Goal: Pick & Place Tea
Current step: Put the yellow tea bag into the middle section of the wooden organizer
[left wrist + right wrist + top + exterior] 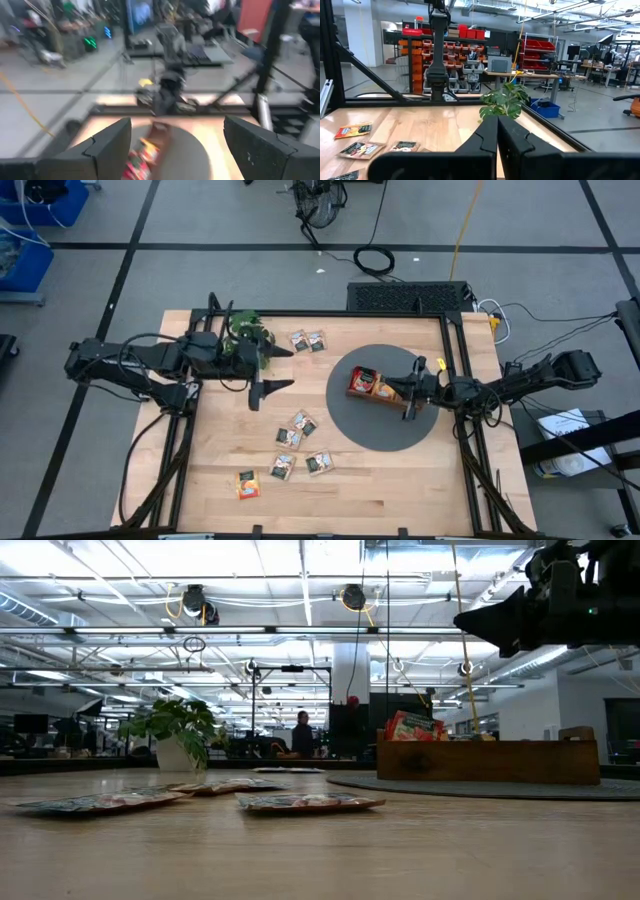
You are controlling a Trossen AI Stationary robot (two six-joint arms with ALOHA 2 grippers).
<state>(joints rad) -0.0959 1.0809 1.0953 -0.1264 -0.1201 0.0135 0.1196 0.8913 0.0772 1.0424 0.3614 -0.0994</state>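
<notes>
Several tea sachets lie flat on the wooden table: two at the far side [308, 340] and several toward the near edge [302, 423] [284, 465] [246, 484] [308, 802]. More red and orange sachets [365, 380] [412, 727] stand in the left end of the brown wooden tray [490, 762], which rests on a round grey mat [350, 425]. My right gripper [398, 383] [497, 135] hangs shut above the tray and holds nothing. My left gripper [280, 370] [177, 150] stands open, high over the table's left half, with nothing between its fingers.
A small leafy plant [245, 335] [180, 730] in a white pot stands at the far left, right beside my left arm. Black frame rails [455, 360] run along the table's edges. Bare wood lies between the loose sachets and the mat.
</notes>
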